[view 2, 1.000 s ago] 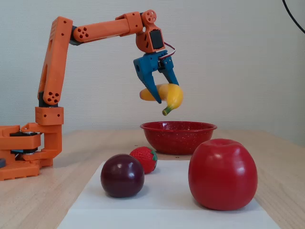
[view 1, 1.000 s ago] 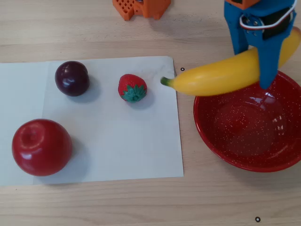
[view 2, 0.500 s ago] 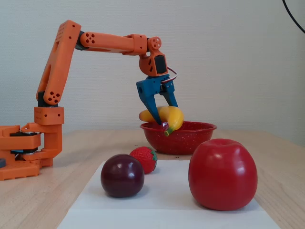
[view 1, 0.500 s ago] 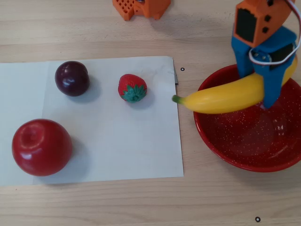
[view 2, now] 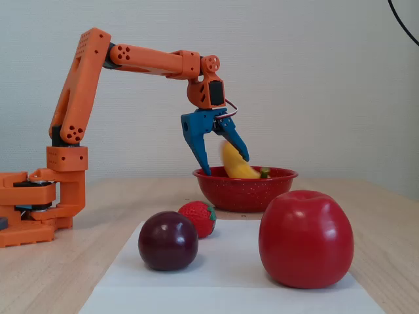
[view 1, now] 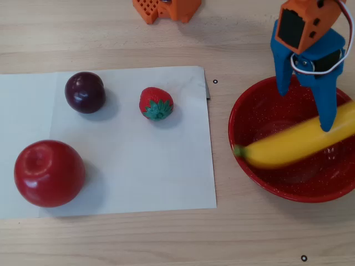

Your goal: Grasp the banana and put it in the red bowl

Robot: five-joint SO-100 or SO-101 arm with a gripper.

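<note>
The yellow banana [view 1: 294, 145] lies motion-blurred inside the red bowl [view 1: 288, 180], its green stem tip resting at the bowl's left rim in the overhead view. In the fixed view the banana [view 2: 236, 167] leans tilted above the rim of the red bowl [view 2: 245, 190]. My blue gripper [view 1: 305, 109] hangs open just over the bowl, its fingers spread with nothing held between them. The fixed view shows the gripper [view 2: 224, 163] the same way, one finger down at the bowl's left rim and the other raised beside the banana.
On the white paper [view 1: 138, 166] left of the bowl lie a strawberry [view 1: 156, 103], a dark plum [view 1: 85, 92] and a big red apple [view 1: 49, 173]. The orange arm base [view 1: 166, 8] sits at the table's far edge.
The gripper opened and let go of the banana, which dropped into the red bowl and is still moving. Before that the arm lowered the banana from above the bowl.
</note>
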